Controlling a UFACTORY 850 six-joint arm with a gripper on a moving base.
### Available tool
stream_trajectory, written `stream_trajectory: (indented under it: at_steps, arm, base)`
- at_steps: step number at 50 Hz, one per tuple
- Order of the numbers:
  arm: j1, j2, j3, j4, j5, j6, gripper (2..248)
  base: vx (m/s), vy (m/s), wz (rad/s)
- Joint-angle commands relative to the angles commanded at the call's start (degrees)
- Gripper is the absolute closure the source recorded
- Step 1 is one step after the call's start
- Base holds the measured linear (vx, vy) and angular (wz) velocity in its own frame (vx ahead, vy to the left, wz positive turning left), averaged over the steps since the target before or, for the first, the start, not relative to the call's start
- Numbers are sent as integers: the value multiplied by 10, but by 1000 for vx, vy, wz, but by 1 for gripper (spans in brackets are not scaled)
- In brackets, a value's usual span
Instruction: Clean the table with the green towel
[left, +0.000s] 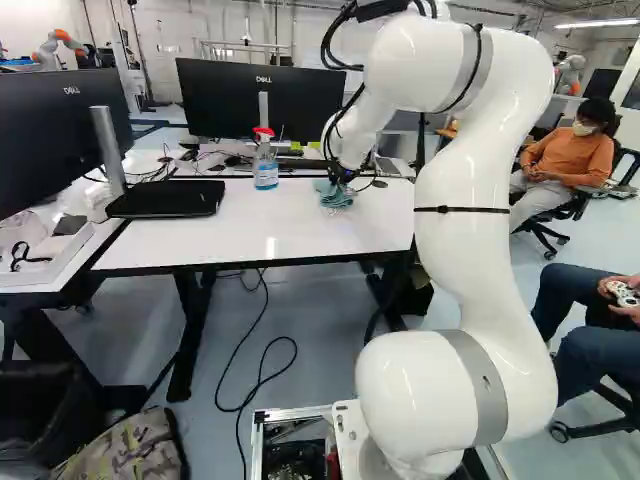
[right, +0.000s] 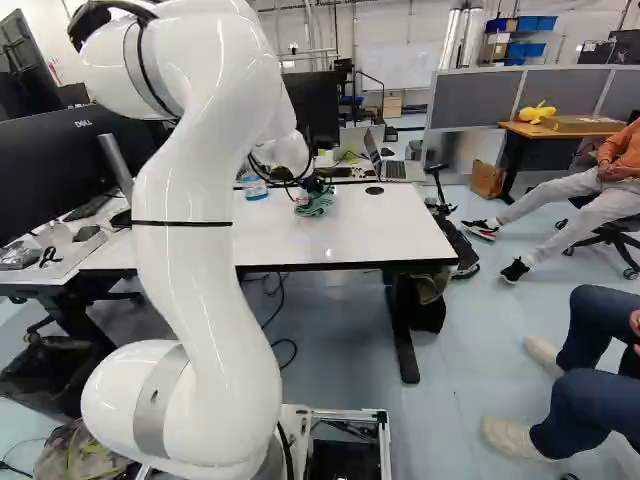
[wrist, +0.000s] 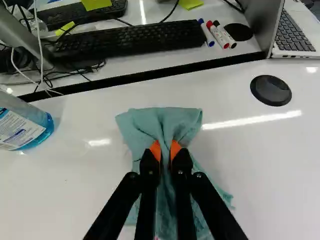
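At the far end of the arm, the gripper (left: 342, 178) is low over the white table (left: 250, 230) in the left base view. The green towel (left: 336, 196) lies bunched on the tabletop beneath it. In the wrist view the gripper (wrist: 166, 152) has its orange-padded fingers closed on a raised fold of the towel (wrist: 155, 121). The cloth spreads out ahead of, beside and under the fingers. Its far part rests on the white surface.
A spray bottle (left: 265, 165) of blue liquid stands beside the towel. A round black cap (wrist: 270, 90) sits on the tabletop. Beyond the table's dark edge are a keyboard (wrist: 130, 40), markers (wrist: 216, 34), a laptop (wrist: 295, 35) and monitors (left: 262, 98). A seated person's legs (right: 585, 390) are to the right.
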Motion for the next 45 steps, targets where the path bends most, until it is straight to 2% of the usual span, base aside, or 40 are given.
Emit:
stream_trajectory:
  at_steps: [20, 45]
  arm:
    - [15, 57, 43, 0, -78, 0, 209]
    - [39, 150, 121, 0, -147, 0, 209]
  base:
    - [0, 0, 0]
    - [0, 0, 0]
